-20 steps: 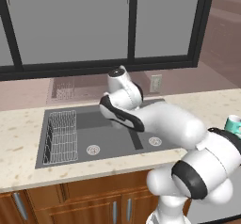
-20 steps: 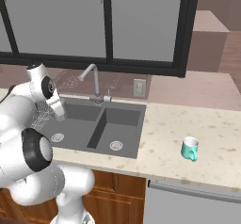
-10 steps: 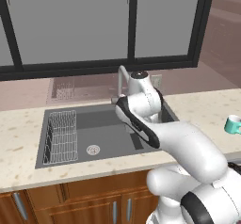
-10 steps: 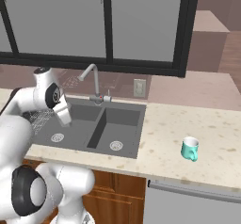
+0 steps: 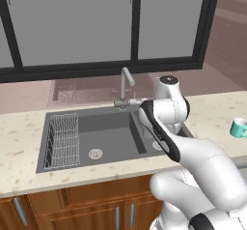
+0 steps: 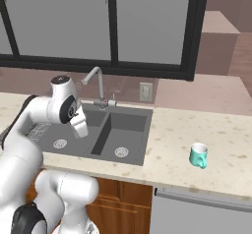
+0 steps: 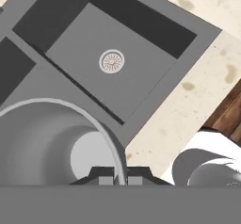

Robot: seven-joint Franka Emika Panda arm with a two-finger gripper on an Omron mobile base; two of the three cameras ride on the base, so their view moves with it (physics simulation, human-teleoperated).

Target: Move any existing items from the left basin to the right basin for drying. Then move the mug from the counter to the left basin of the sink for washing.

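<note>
Clamped on the rim of the glass, the pincer has one finger inside the wall and one outside, and the hand camera looks down past the glass's open mouth. Below and beyond it lies the right basin, its round drain near the middle of a bare floor. The glass looks to hang over the divider between the two basins, near the sink's front edge, not yet down inside the right basin, though the exact height is hard to judge.

From the right base camera, the hand sits above the sink, near the divider, with the faucet rising at the back edge. From the left base camera, the left basin holds only its wire rack at the left end and a drain; no loose item lies on its floor.

As a judgement, the first half of the task is well under way: the glass is out of the left basin but must be lowered into the right one and released. The second half is untouched. The mug stands on the counter to the right of the sink, well apart from it, toward the front edge, and has yet to be carried to the left basin.
</note>
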